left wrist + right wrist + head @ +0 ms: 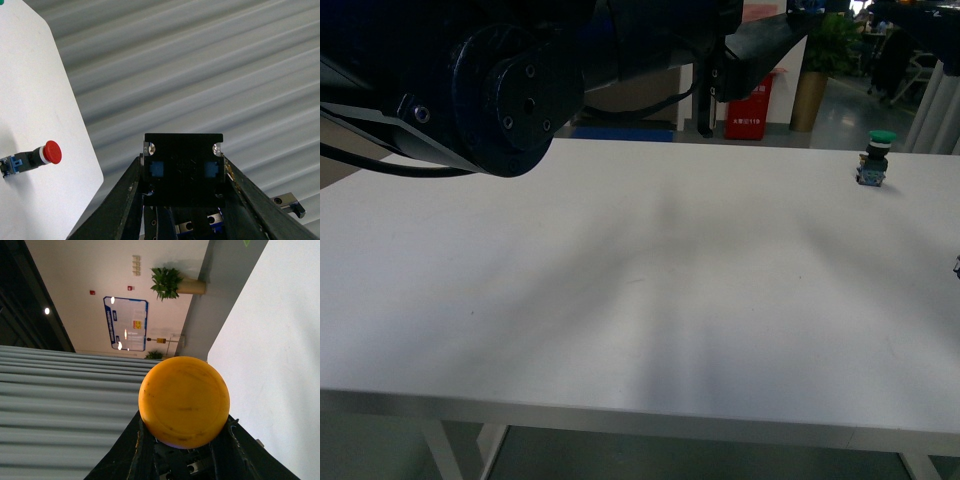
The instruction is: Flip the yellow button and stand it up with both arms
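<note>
Fingers point(131, 455) of right gripper point(184, 426) clenched on yellow button point(184, 401) | cap toward wrist, axis seemingly along fingers | left gripper point(183, 160) holding its base end

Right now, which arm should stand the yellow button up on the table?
Right, I think. The yellow button sits between the fingers of the right gripper. The left gripper grips its black square base, and no yellow shows there.

The button's point(184, 401) cap hides its body and the right claw's point(184, 442) fingertips. A dark bit point(956, 266) at the worktop's point(640, 300) right edge is cut off, unidentifiable.
</note>
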You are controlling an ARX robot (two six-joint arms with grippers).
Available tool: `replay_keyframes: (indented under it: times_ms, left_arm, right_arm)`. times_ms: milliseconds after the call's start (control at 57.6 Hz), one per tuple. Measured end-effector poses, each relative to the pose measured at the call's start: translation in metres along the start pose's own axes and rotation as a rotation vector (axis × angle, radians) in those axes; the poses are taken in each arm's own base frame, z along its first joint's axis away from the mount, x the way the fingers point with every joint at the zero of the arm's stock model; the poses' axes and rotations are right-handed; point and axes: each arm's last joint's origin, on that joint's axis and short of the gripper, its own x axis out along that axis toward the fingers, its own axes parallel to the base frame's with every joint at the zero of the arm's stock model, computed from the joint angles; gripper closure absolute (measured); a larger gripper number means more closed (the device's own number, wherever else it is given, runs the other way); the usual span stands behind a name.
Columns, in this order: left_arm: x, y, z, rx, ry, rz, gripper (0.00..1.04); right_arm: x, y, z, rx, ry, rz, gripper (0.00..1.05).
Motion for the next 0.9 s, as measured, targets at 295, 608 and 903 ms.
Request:
replay_keyframes:
  times_ms: [295,608,903]
  left_arm:
    - [0.001,-0.002,-0.001,0.004,0.001,0.010,0.67]
    - [-0.030,0.001,-0.003,0.077,0.033,0.135,0.10]
    - [-0.101,-0.040,-0.012,0.534,-0.016,0.648,0.06]
  right_arm:
    - [0.000,0.001,0.000,-0.005,-0.018,0.023,0.78]
    - [-0.003,0.003,0.008,-0.059,-0.091,0.039,0.79]
    - [-0.004,0.001,0.009,-0.072,-0.106,0.033,0.80]
